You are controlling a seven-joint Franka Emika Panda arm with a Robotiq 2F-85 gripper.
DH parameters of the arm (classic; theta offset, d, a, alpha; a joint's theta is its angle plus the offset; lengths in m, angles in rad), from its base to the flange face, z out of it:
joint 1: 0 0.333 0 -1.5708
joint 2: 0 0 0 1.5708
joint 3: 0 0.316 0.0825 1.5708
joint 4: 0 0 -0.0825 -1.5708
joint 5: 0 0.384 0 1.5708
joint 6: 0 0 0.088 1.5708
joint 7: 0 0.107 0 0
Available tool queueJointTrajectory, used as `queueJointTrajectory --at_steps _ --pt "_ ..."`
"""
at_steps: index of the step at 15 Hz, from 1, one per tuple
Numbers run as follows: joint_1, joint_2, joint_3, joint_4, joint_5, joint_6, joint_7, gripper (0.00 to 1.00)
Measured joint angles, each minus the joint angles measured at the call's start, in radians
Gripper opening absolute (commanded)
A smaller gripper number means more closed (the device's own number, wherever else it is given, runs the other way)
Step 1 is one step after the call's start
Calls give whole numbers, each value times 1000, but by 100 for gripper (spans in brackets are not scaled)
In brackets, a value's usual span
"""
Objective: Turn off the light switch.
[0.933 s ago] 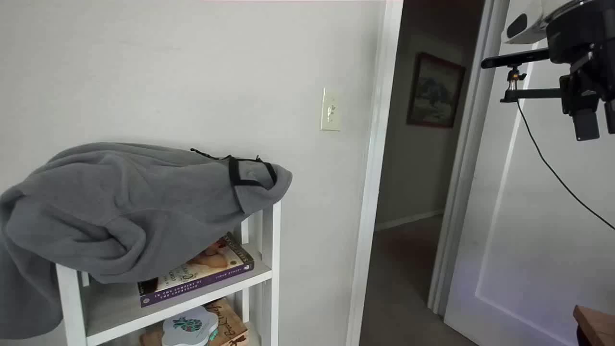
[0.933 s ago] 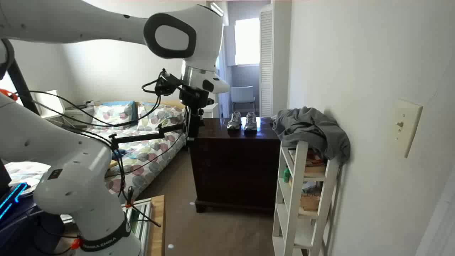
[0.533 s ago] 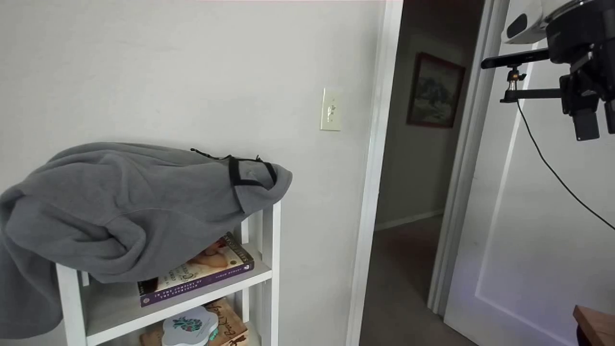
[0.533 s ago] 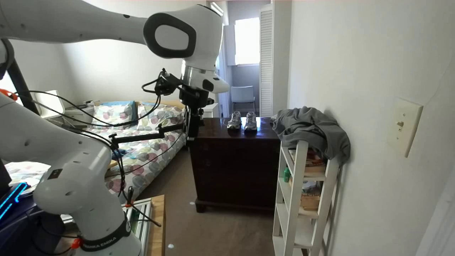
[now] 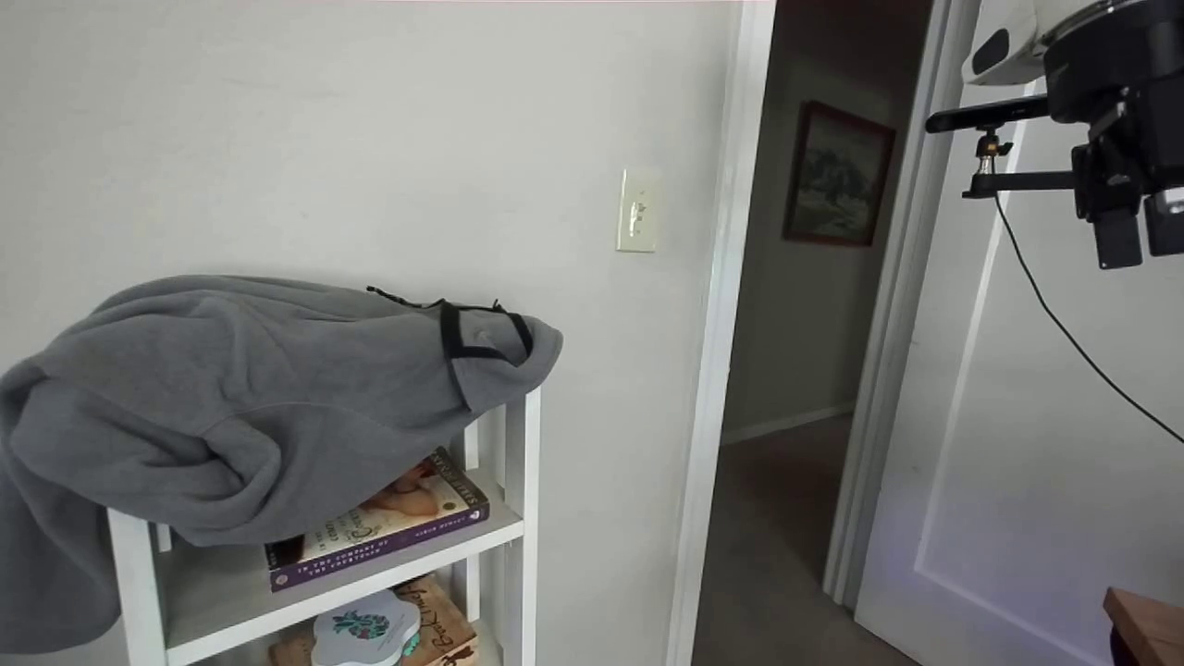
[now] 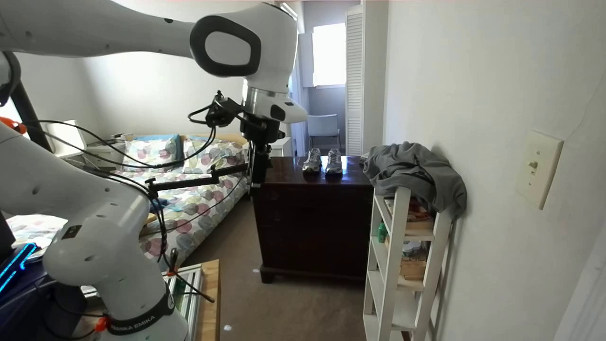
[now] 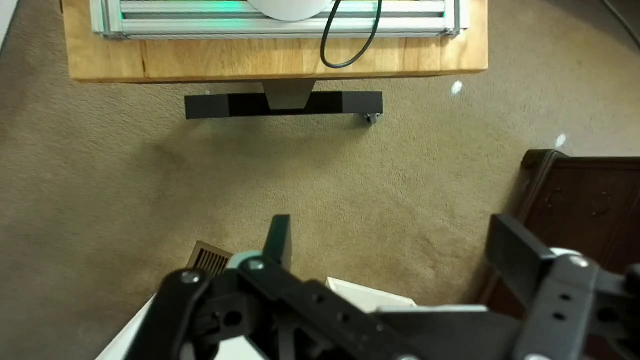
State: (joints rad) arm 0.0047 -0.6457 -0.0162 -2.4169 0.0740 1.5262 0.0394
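The light switch is a small cream-white upright plate on the wall, seen in both exterior views (image 5: 636, 211) (image 6: 541, 168). A tiny toggle sticks out at its centre; I cannot tell for sure which way it is tipped. My gripper (image 7: 390, 230) points down at the floor in the wrist view, its two dark fingers spread wide with nothing between them. In the exterior views the gripper (image 5: 1142, 236) (image 6: 258, 175) hangs in the air, well away from the switch and touching nothing. The switch is out of view in the wrist view.
A white shelf (image 6: 397, 246) with a grey jacket (image 5: 277, 398) on top stands against the wall beside the switch. A door frame (image 5: 717, 333) and an open door (image 5: 1008, 444) are on its other side. A dark dresser (image 6: 312, 227) with shoes and a bed (image 6: 199, 213) stand farther back.
In the last half second the wrist and gripper have shifted very slightly, a little to the left in the exterior view that shows the door. The switch and the rest look the same.
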Motion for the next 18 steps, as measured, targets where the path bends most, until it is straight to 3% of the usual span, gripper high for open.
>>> queueJointTrajectory --at_steps 12,18 --pt "-120 4 -5 52 -86 189 83 100" --pt "-160 37 -2 90 -174 383 176 100"
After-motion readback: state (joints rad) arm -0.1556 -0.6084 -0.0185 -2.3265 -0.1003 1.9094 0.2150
